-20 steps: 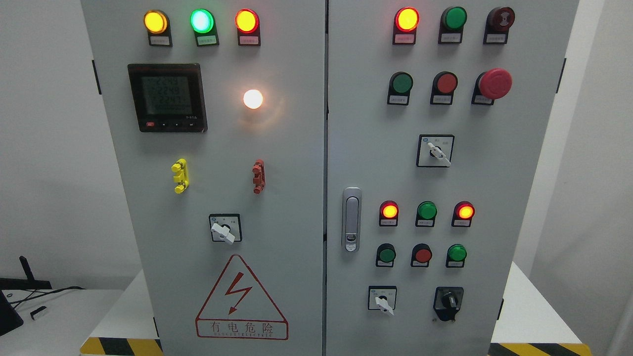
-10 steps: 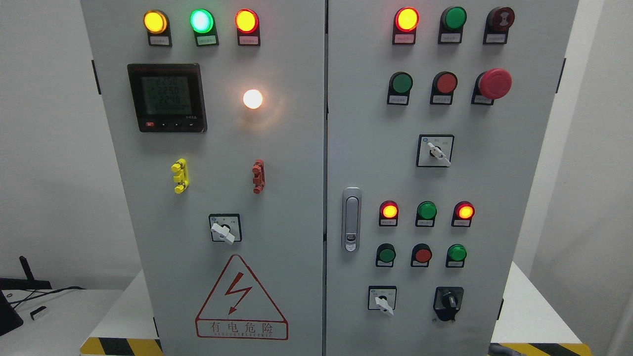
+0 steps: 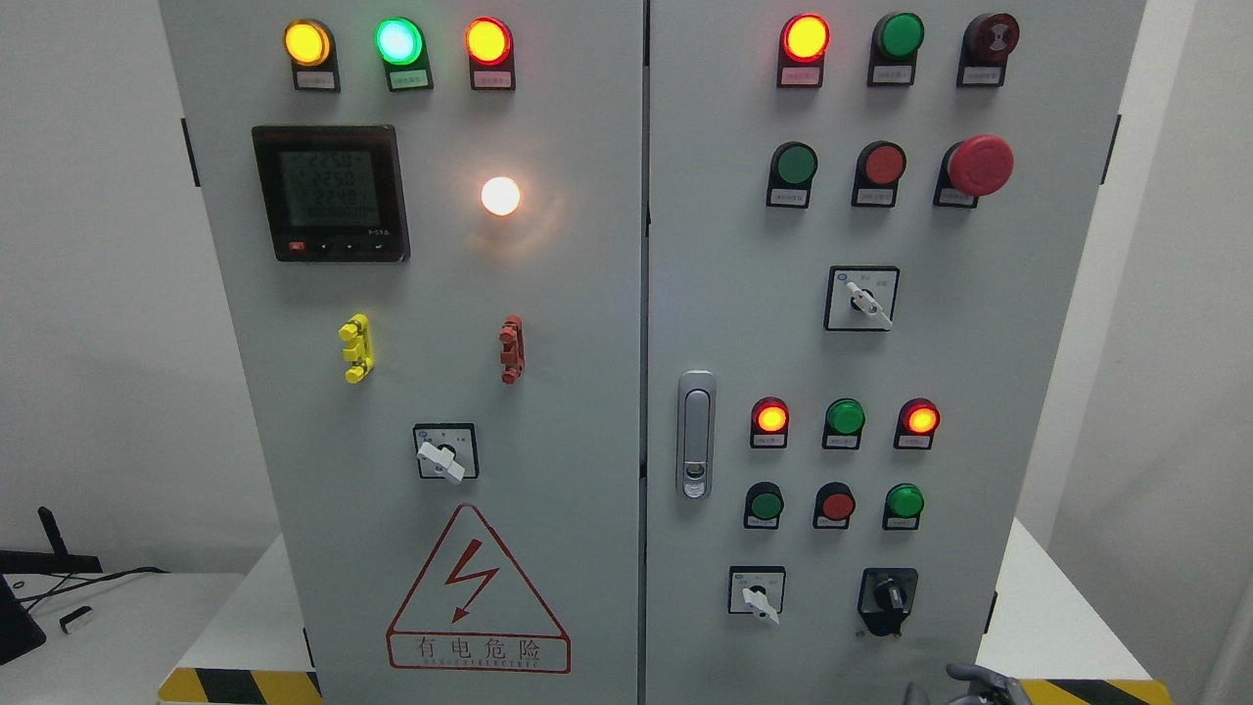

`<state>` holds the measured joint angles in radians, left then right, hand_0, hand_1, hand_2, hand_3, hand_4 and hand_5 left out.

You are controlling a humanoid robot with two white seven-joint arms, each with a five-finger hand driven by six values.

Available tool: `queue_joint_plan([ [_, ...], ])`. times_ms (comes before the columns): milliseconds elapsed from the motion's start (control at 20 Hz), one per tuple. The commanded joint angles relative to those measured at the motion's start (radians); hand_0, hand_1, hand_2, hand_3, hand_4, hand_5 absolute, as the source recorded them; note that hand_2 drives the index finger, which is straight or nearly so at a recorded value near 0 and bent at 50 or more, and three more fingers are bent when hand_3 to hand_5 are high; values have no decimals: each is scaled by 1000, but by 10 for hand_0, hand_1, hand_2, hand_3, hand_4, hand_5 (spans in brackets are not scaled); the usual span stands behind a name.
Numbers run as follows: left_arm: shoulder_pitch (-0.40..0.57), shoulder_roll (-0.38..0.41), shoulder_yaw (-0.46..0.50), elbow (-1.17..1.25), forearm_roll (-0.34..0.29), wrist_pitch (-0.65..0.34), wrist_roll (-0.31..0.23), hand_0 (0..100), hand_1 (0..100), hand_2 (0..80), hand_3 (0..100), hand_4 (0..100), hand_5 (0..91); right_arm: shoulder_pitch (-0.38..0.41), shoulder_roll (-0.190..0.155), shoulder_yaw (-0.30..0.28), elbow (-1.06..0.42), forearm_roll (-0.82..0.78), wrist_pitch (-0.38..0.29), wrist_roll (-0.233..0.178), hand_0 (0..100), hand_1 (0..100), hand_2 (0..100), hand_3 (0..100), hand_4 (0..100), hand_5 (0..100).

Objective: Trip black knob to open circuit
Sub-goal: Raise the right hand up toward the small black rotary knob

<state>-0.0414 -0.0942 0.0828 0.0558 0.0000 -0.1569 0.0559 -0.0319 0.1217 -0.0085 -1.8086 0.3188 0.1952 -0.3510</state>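
The black knob [image 3: 888, 594] sits on a black plate at the lower right of the grey cabinet's right door [image 3: 724, 294], its handle pointing roughly upward. Just the top of my right hand [image 3: 981, 680] shows at the bottom edge, below and to the right of the knob and apart from it. My left arm does not show.
A white-handled selector switch [image 3: 756, 592] is left of the knob; green and red push buttons [image 3: 836, 505] and lit lamps [image 3: 771, 419] are above it. A silver door latch [image 3: 695, 434] stands by the door seam. Black-and-yellow hazard tape [image 3: 1087, 691] edges the white platform.
My right hand has risen into view at the bottom edge, below and right of the black knob. The meter's digits flicker; nothing on the panel has moved.
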Motion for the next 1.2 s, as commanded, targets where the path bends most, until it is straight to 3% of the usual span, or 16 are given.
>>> queue_joint_plan([
  [0, 0, -1, 0, 1, -31, 0, -1, 120, 389, 0, 0, 0, 0, -42, 6, -18, 71, 0, 3, 0, 306, 758, 430, 716, 804, 951],
  [1152, 0, 1, 0, 1, -31, 0, -1, 120, 389, 0, 0, 0, 0, -111, 6, -36, 101, 0, 20, 1, 305, 748, 452, 722, 807, 950],
])
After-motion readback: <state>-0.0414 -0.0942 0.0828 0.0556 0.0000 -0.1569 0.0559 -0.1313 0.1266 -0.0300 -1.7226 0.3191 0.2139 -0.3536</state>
